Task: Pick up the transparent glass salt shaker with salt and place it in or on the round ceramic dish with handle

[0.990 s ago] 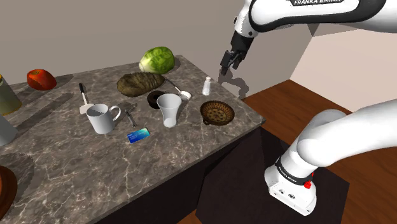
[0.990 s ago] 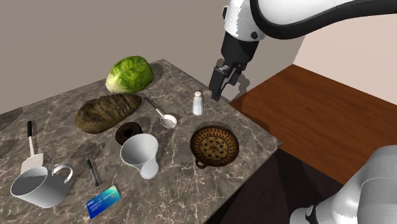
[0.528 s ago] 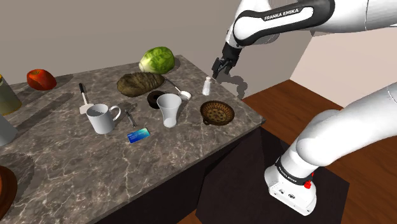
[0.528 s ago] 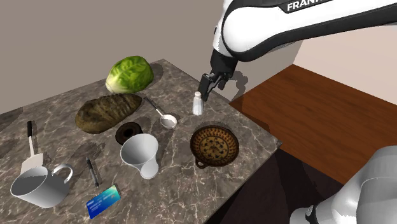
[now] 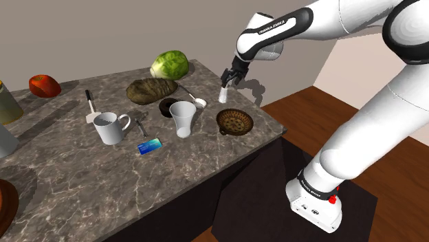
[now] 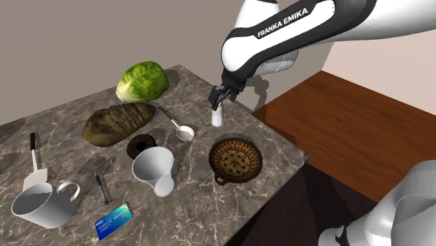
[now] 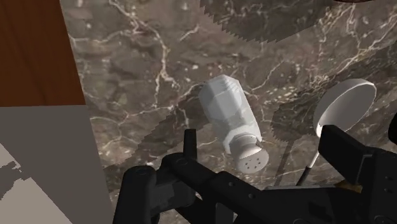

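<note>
Showing the pick at its approach stage: the gripper [image 6: 218, 98] is poised directly over the white salt shaker [image 6: 217, 117], which stands upright on the marble countertop [image 6: 199, 210]. In the wrist view the two black fingers [image 7: 189, 145] are seen spread apart, with the shaker's perforated cap [image 7: 252, 154] lying between them and nearer to one; no contact can be made out, so the shaker is judged not yet gripped. Alignment is thus taken as done; closing, lifting, carrying and releasing are left. The brown patterned dish [image 6: 236, 161], with its small handle [image 6: 222, 182], is empty.

Edges and clearance, read in the second exterior view: the dish is placed at five o'clock from the shaker, near it, with bare marble between them. The countertop's edge is found close by at two o'clock from the shaker, and the wooden floor [image 6: 349, 119] lies beyond it; the countertop's corner lies at three o'clock from the dish, apart from its rim. A white measuring spoon [image 6: 184, 132] is set near the shaker at eight o'clock, and a white cup [image 6: 155, 170] at nine o'clock from the dish, apart from it. The lettuce head [image 6: 143, 81] and bread loaf [image 6: 117, 124] lie well apart from the shaker, at ten and nine o'clock. The short transfer path is judged unobstructed, provided the shaker is raised above the dish's rim
</note>
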